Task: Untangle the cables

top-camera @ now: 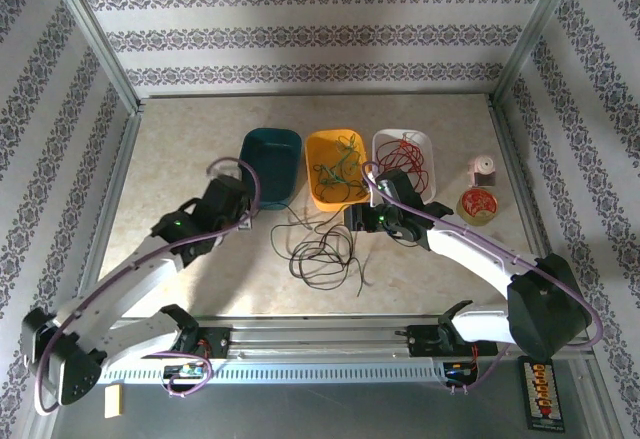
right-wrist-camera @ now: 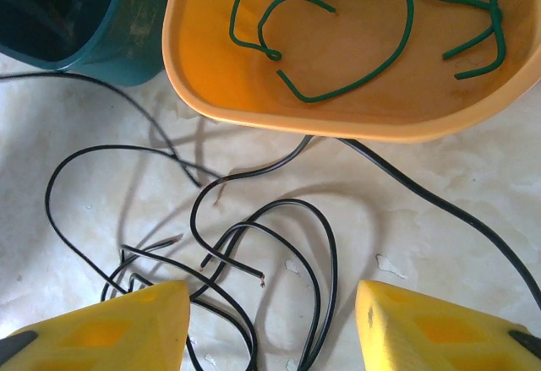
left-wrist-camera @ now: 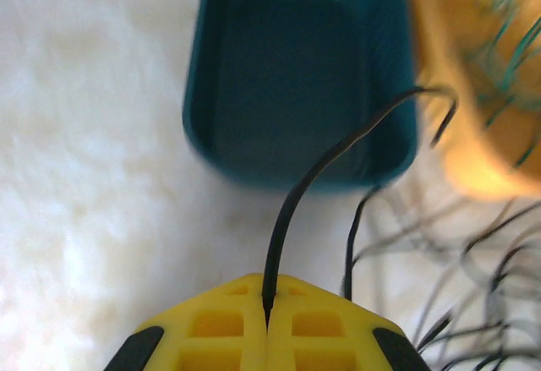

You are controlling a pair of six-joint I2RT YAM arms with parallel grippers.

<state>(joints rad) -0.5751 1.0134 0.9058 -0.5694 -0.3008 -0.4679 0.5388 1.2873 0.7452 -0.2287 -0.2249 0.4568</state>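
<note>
Several loose black cables [top-camera: 320,249] lie tangled on the table in front of the bins. My left gripper [top-camera: 250,223] is shut on one black cable [left-wrist-camera: 313,177], which rises from between the yellow fingers [left-wrist-camera: 269,312] and arcs toward the teal bin [left-wrist-camera: 296,67]. My right gripper [top-camera: 356,219] hangs open just above the black tangle [right-wrist-camera: 254,244], its fingertips [right-wrist-camera: 272,320] on either side of the loops without touching them. Green cables [right-wrist-camera: 372,16] lie in the orange bin [right-wrist-camera: 338,122]. Red cables [top-camera: 405,159] fill the white bin [top-camera: 378,144].
The teal bin [top-camera: 270,164], orange bin [top-camera: 312,174] and white bin stand in a row at mid-table. A small reel of red wire [top-camera: 478,202] and a pink object [top-camera: 483,169] sit at the right. Metal frame posts border the table.
</note>
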